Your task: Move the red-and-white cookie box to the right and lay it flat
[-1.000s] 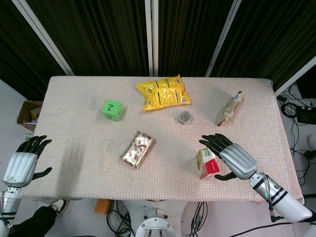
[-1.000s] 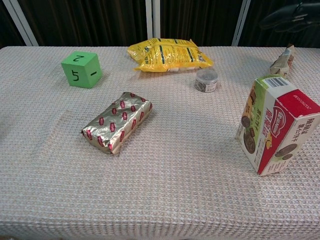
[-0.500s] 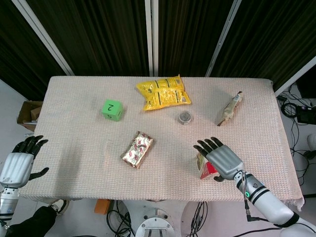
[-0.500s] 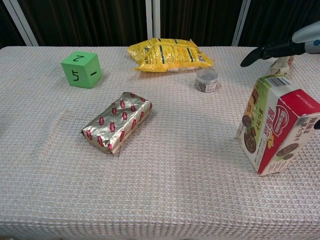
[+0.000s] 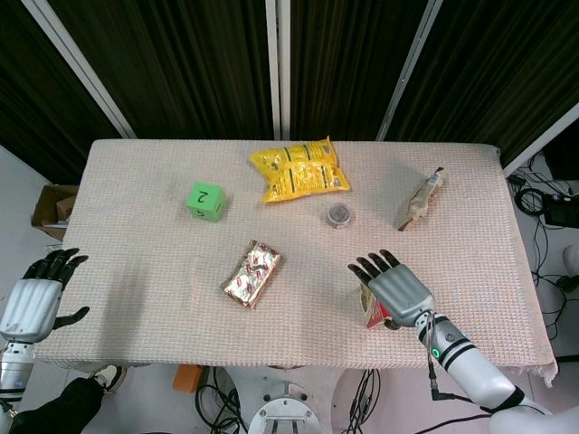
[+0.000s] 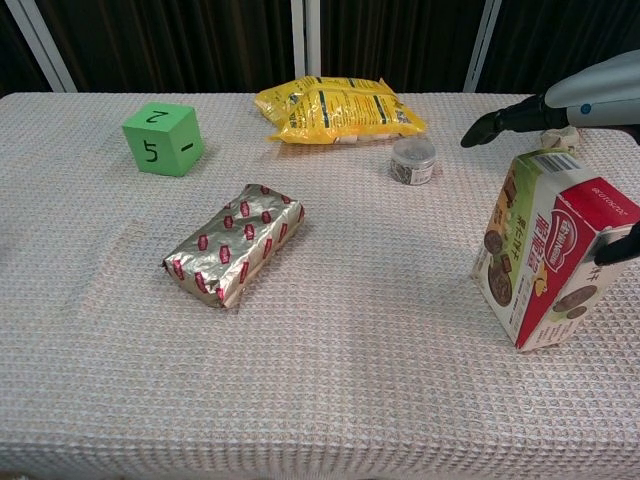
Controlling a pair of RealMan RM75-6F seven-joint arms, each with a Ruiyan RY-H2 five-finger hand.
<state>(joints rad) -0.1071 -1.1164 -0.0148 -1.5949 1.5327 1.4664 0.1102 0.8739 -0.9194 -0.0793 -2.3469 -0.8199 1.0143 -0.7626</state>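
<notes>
The red-and-white cookie box (image 6: 553,252) stands on end, leaning a little, near the table's front right. In the head view only a sliver of the box (image 5: 374,311) shows under my right hand (image 5: 392,287). That hand hovers over the box top with its fingers (image 6: 505,119) spread and stretched out forward and to the left above it. Its dark thumb (image 6: 617,245) sits by the box's right face; whether it touches I cannot tell. My left hand (image 5: 36,297) hangs open, off the table's left edge and holding nothing.
A silver-and-red foil pack (image 5: 252,273) lies mid-table, a green cube (image 5: 205,201) at the left. A yellow snack bag (image 5: 299,169), a small round tin (image 5: 339,216) and a wrapped snack (image 5: 422,199) lie further back. The table's right edge (image 5: 525,271) runs right of the box.
My right hand has sunk and turned above the box, from beside it to covering its top. The box and my left hand have hardly moved.
</notes>
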